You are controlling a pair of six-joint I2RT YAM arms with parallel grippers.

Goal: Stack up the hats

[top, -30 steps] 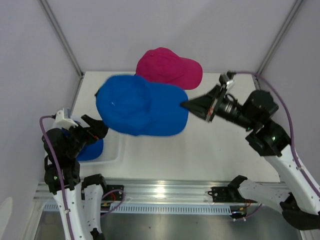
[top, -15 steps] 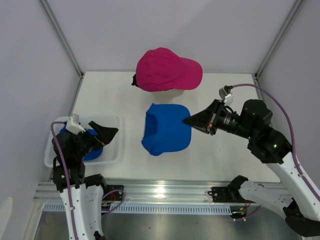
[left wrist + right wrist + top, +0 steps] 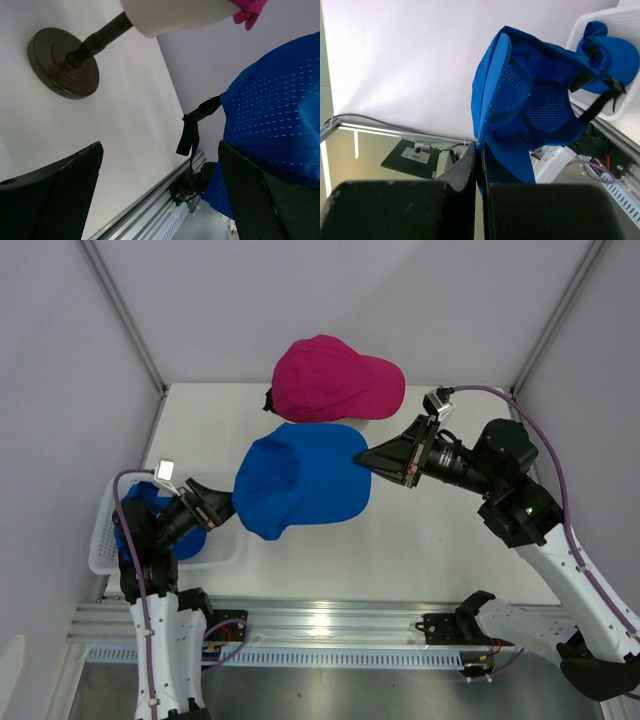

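Observation:
A royal blue hat [image 3: 300, 480] hangs in the air over the table's middle, its open underside facing the right wrist camera [image 3: 530, 110]. My right gripper [image 3: 363, 454] is shut on its brim edge [image 3: 479, 150]. A magenta-pink hat [image 3: 335, 378] sits on the cream mannequin head at the back; only a scrap of it [image 3: 247, 6] shows in the left wrist view. A second blue hat [image 3: 165, 535] lies in the white basket [image 3: 222, 552]. My left gripper [image 3: 215, 502] stands open just left of the hanging hat [image 3: 280, 115], nothing between its fingers [image 3: 160, 150].
The mannequin head's brown stand base [image 3: 62, 62] rests on the white table behind the hanging hat. The hat's black strap [image 3: 192, 132] dangles between my left fingers' line of sight. Grey walls close in both sides, and the metal rail [image 3: 320, 625] runs along the near edge.
The hanging blue hat swung: large and high, then low and folded, now up and leftward again. My right gripper ended up slightly lower. My left arm turned toward the hat.

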